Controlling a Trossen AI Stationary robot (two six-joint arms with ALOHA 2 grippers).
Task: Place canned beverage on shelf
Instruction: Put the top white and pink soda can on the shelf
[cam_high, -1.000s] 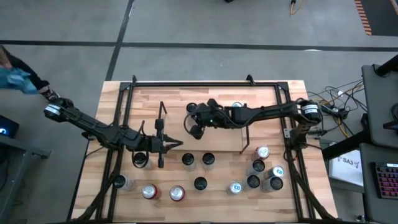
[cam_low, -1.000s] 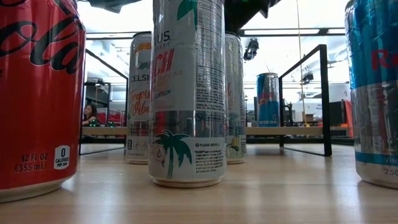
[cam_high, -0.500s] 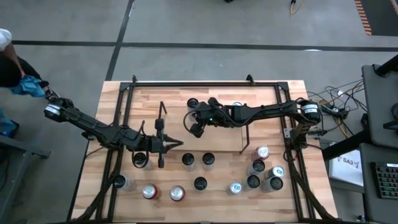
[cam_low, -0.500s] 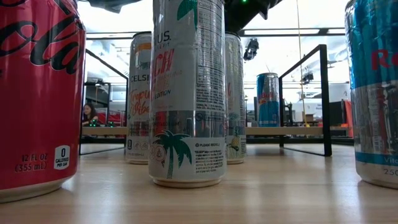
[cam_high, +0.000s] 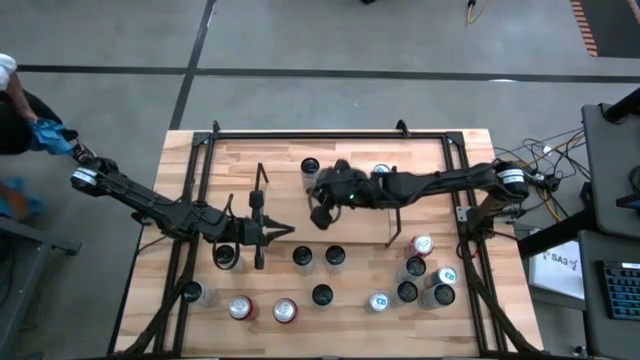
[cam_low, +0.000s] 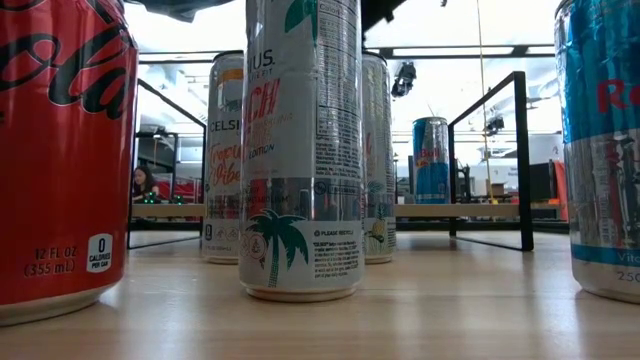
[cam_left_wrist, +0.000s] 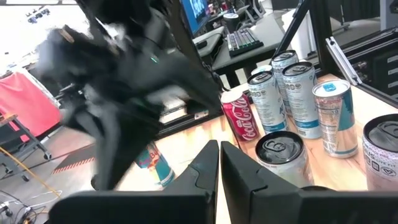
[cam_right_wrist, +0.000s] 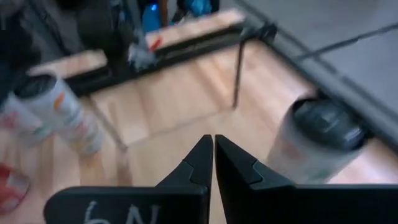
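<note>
Both tools are clenched, empty. The right tool (cam_high: 318, 214) hovers over bare wood inside the wire shelf (cam_high: 262, 190), near a can (cam_high: 309, 167). The left tool (cam_high: 285, 232) sits at its front edge.

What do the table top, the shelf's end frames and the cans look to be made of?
Table top: pale wood, visible grain and plank seams, matte. Shelf end frames: thin black rod, probably painted metal; its base looks like light wood. Red can: likely aluminium, with glossy printed sides catching highlights.
</note>
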